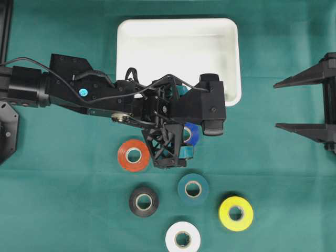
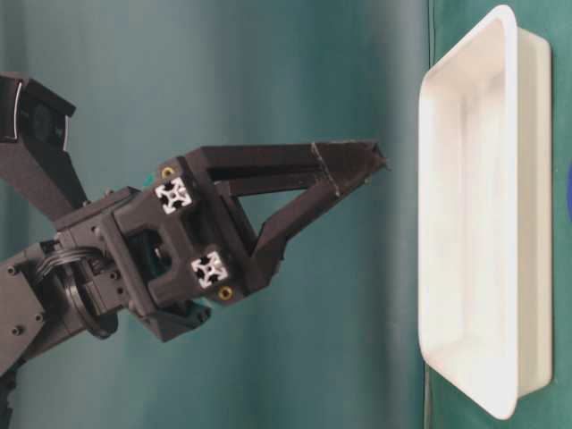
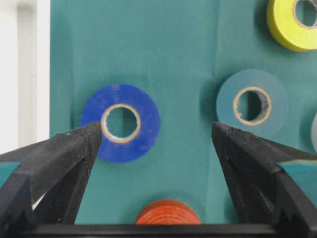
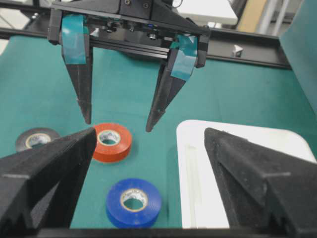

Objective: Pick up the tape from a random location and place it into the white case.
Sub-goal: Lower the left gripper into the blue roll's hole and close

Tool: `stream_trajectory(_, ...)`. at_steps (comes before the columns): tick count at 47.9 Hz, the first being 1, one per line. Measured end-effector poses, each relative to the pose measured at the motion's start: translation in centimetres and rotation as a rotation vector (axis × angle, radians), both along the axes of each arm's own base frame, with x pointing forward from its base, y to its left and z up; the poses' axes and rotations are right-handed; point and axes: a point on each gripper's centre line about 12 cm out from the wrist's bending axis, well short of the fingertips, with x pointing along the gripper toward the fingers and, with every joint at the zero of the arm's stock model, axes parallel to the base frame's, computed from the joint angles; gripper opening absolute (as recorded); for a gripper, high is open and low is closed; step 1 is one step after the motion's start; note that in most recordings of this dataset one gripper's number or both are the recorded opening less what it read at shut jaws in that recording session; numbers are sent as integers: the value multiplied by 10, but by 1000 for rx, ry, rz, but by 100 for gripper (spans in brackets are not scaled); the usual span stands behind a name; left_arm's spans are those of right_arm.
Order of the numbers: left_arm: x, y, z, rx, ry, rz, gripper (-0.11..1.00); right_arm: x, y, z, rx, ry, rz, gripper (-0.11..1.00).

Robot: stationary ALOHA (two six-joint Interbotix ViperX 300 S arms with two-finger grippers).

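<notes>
Several tape rolls lie flat on the green cloth: orange (image 1: 133, 155), black (image 1: 143, 201), teal (image 1: 193, 189), yellow (image 1: 235, 213), white (image 1: 182, 238) and blue (image 1: 192, 133). The blue roll is partly under my left gripper (image 1: 184, 122). That gripper hangs open above the cloth, fingers pointing down. In the left wrist view the blue roll (image 3: 120, 123) sits by the left finger (image 3: 74, 148), with nothing between the jaws (image 3: 156, 131). The white case (image 1: 178, 52) lies empty behind. My right gripper (image 1: 275, 105) waits open at the right edge.
From the right wrist view (image 4: 150, 134), the blue roll (image 4: 133, 201) lies beside the case's (image 4: 237, 168) near corner, the orange roll (image 4: 111, 141) behind it under the left gripper (image 4: 118, 124). The black roll (image 4: 35, 139) is at the far left.
</notes>
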Motion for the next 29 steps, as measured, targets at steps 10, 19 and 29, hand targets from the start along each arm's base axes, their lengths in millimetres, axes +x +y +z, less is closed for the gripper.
stream_trajectory(10, 1, 0, 1, -1, -14, 0, 98, 0, 0, 0, 0, 2, 0, 89)
stream_trajectory(19, 2, 0, 1, -1, -18, 0, 98, 1, 0, -1, 0, 6, 0, 89)
stream_trajectory(29, 3, 0, -7, -1, -21, 0, 98, 2, 0, -2, 0, 11, 0, 89)
